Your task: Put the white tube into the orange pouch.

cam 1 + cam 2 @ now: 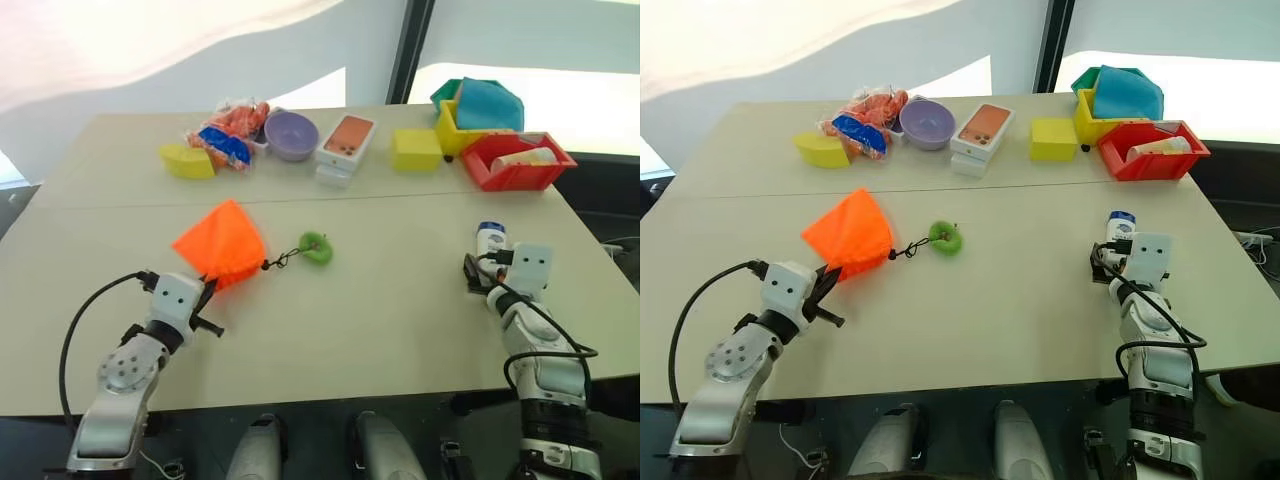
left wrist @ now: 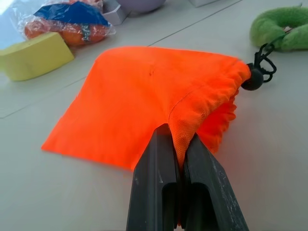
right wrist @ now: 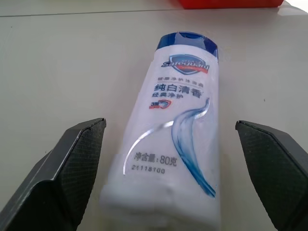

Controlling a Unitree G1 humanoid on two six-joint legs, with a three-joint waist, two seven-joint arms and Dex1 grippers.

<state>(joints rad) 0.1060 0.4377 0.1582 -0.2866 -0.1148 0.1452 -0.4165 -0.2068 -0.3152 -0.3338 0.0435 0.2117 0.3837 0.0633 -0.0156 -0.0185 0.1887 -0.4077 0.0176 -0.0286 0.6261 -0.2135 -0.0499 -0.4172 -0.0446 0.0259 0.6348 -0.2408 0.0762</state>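
You are lining up the pick: your right gripper (image 3: pixel 168 168) is standing spread wide with the tube (image 3: pixel 173 130) lying flat on the table between its two fingers, neither one touching it. In the left eye view the tube is sitting at centre right, blue cap pointing toward the top of the frame. Your left gripper (image 2: pixel 179 168) is pressed together and pinching the pouch (image 1: pixel 222 243) by a fold of fabric at its gathered mouth; the pouch is lying at centre left, its cord running to a green ring (image 1: pixel 317 248) just to its right.

So the step in hand looks like grasping the tube while you are holding the pouch ready. Next, I judge, you are needing to close on the tube's body, lift it, and carry it across the frame to the pouch mouth, which seems barely open and may need spreading.

Counting: one tube, one pouch, one green ring. Along the top of the frame you are seeing two yellow blocks (image 1: pixel 187 160), one purple bowl (image 1: pixel 292 135), one phone box (image 1: pixel 346 142), one red bin (image 1: pixel 515 162), one yellow bin (image 1: pixel 450 130) and a bunch of snack packets (image 1: pixel 228 132) I cannot count.
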